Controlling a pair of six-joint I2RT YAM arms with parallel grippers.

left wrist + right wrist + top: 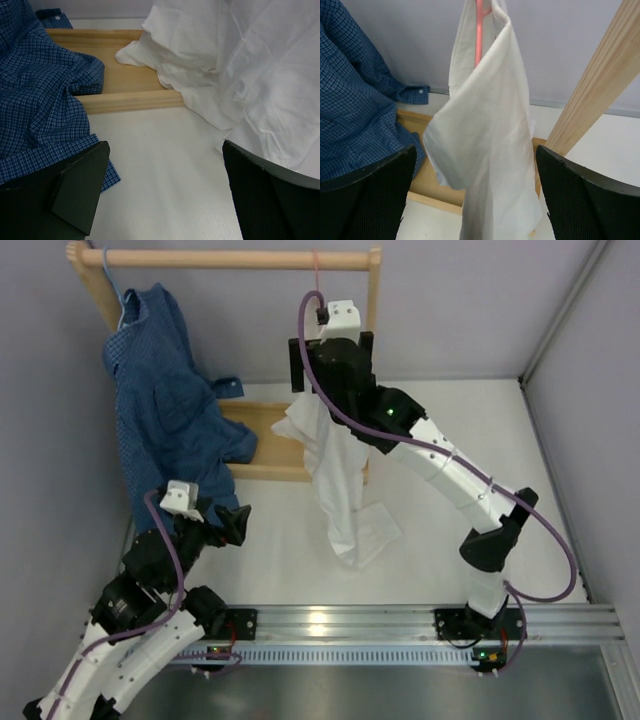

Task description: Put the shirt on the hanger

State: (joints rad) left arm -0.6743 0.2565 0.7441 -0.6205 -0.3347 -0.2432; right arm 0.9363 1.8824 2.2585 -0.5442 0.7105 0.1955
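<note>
The white shirt (335, 470) hangs from the pink hanger (478, 30), whose hook appears to sit over the wooden rail (230, 258) near its right end. Only the neck of the hanger shows above the cloth, so how its arms lie inside the shirt cannot be told. The shirt drops in a narrow, crumpled fall, and its lower end lies in a loose fold on the white counter (500, 440) in front of the rack's base board (125, 95).

The right tool (475, 160) is raised just below the rail with its jaws spread wide. The shirt hangs between its fingers (375, 195), and neither of them grips it.

The left tool (165, 165) sits low over the counter near the front, jaws also wide and holding nothing. The blue checked shirt (165, 400) hangs at the left end of the rail on a pale blue hanger (113, 280), and its hem reaches down beside the left tool.
</note>
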